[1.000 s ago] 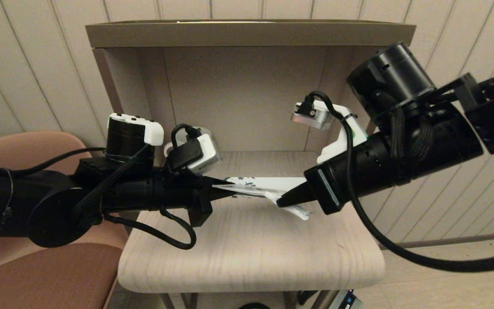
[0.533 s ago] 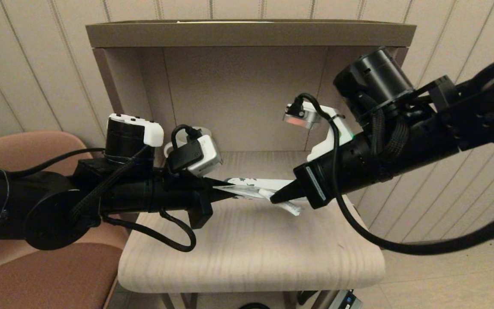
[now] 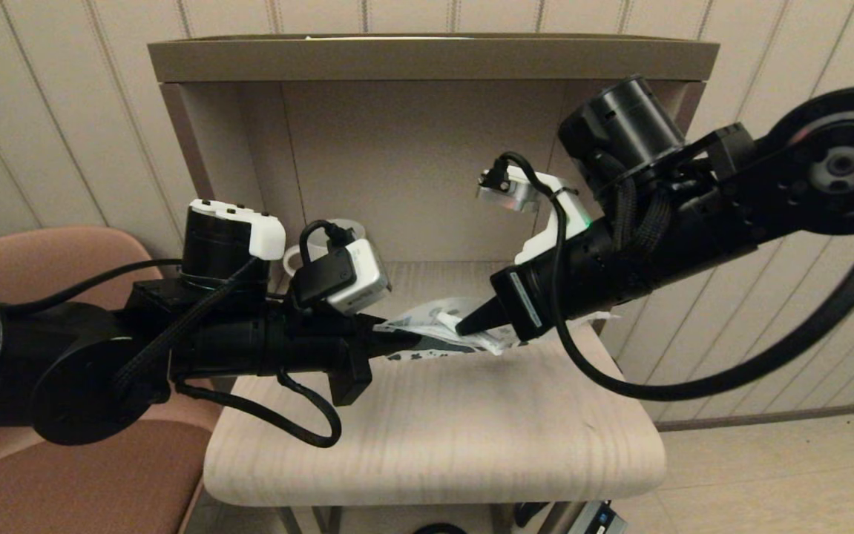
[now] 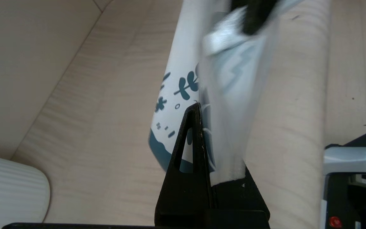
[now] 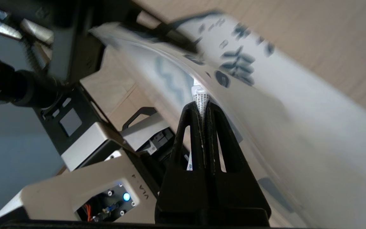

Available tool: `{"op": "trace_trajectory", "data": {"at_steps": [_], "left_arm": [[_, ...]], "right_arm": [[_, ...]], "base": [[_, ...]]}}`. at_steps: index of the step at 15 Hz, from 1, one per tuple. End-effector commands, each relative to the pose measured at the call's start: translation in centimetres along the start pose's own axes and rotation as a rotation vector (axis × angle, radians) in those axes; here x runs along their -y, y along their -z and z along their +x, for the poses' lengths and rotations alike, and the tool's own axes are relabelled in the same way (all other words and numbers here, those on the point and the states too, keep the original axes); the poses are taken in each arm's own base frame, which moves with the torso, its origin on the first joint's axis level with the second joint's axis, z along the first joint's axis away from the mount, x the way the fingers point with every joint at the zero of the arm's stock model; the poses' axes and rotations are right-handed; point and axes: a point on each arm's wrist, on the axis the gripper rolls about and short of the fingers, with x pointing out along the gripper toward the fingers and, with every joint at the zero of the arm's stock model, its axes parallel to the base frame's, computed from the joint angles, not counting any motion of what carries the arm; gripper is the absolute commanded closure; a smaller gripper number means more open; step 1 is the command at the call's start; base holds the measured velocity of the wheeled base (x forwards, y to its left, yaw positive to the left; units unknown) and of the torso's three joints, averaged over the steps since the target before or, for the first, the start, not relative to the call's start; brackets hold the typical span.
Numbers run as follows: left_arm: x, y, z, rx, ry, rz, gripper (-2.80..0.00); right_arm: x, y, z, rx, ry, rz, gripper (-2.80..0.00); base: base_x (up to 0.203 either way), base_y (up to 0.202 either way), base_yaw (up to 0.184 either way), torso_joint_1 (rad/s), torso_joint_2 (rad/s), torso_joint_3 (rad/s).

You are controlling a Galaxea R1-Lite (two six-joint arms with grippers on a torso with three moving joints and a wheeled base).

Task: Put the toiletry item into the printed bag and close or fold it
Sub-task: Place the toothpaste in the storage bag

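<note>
step: tube into bag | left gripper [image 3: 397, 340] clamped on bag [image 3: 427, 326] edge, above table [image 3: 434, 445] centre | right gripper [image 3: 464, 324] pinching tube [image 5: 201, 98], tip at bag mouth | advice: hold mouth steady, slide tube leftward along opening, release only once well inside

I see the printed bag [image 3: 427, 326] raised off the shelf, bowed; the white toiletry item [image 5: 201, 98] enters its mouth.

Left gripper [image 3: 408, 343]: arm level, fingers clamped on bag [image 3: 434, 315]. Right gripper [image 3: 464, 324]: arm angled down, fingers pinching tube [image 5: 201, 101].
</note>
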Motion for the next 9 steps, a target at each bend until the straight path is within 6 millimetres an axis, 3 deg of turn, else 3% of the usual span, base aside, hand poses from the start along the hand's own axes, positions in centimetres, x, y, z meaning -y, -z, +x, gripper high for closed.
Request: {"op": "trace_trajectory", "data": {"at_steps": [1,9], "left_arm": [[0.3,-0.4,-0.3,0.014,0.004,0.011,0.00],[1.7,-0.9,-0.5,0.024,0.040,0.028,0.00]], "right_arm": [[0.5,-0.5,0.9,-0.001,0.015,0.004,0.00],[1.2,-1.5,0.6,-0.011,0.042,0.019,0.00]], "base": [[0.000,0.000,0.000,0.000,0.00,0.000],[0.000,0.000,0.000,0.000,0.00,0.000]]}}
